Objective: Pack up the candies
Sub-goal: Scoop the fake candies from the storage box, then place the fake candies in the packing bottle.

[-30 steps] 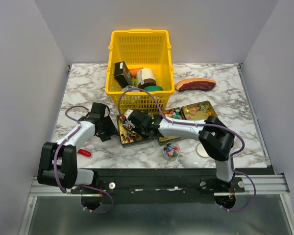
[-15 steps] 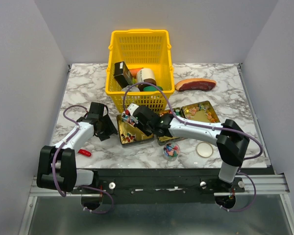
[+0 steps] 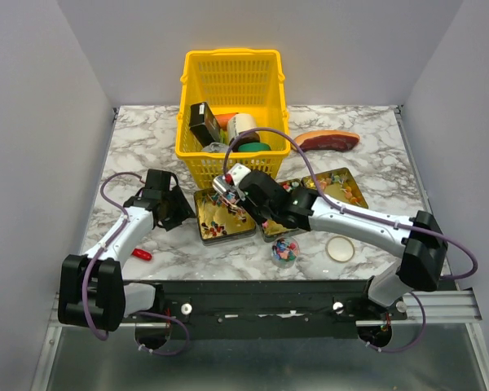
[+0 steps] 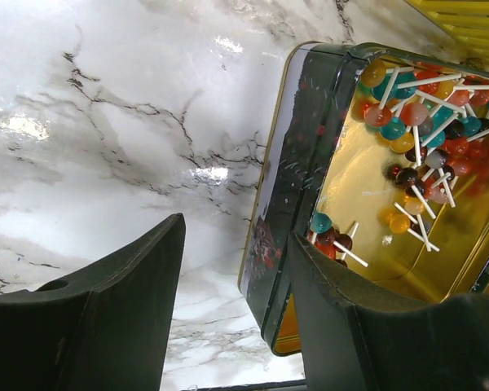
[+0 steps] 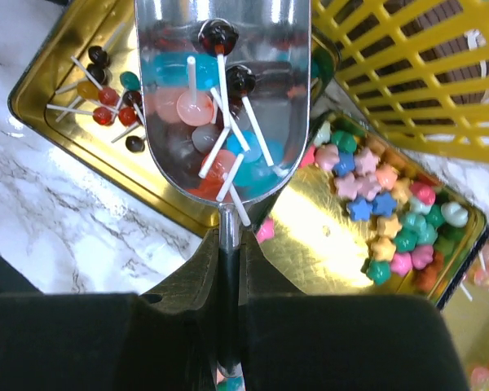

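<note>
My right gripper [image 5: 228, 244] is shut on the handle of a metal scoop [image 5: 220, 90] that carries several lollipops [image 5: 220, 155]. The scoop hovers over the left gold tin [image 5: 41, 106], which holds more lollipops [image 4: 424, 122]. Star-shaped candies [image 5: 375, 204] fill the middle tin [image 3: 270, 231]. In the top view the scoop [image 3: 225, 189] sits in front of the basket, with the right gripper [image 3: 243, 189] just to the right of it. My left gripper [image 4: 236, 236] is open and straddles the left tin's dark side wall [image 4: 301, 147]. That wall stands close to the right finger [image 4: 334, 309].
A yellow basket [image 3: 228, 98] with grocery packages stands behind the tins. A reddish meat slab [image 3: 324, 140] lies at the back right. A third tin [image 3: 347, 174], a small cup of candies [image 3: 284, 250], a white lid [image 3: 339, 248] and a red item [image 3: 141, 254] lie nearby.
The right arm has lifted the scoop and carried it slightly back and to the right. The left gripper has opened a little wider at the tin's wall.
</note>
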Controlling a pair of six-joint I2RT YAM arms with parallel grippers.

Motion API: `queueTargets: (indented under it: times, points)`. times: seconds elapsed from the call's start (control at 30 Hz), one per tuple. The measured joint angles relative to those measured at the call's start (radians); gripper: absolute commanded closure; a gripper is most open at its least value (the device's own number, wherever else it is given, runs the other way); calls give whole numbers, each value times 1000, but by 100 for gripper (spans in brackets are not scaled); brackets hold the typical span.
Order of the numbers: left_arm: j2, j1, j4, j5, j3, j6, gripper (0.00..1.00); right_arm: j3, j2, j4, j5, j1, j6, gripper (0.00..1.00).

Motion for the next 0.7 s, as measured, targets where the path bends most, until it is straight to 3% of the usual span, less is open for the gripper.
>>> queueTargets:
  times: [0.27,0.7]
  points:
    - [0,0,2,0,-3,0,30,14,-78,-221,18,-2,118,99]
    - [11,0,21,12,-4,13,24,-183,-367,-459,28,-2,340,99]
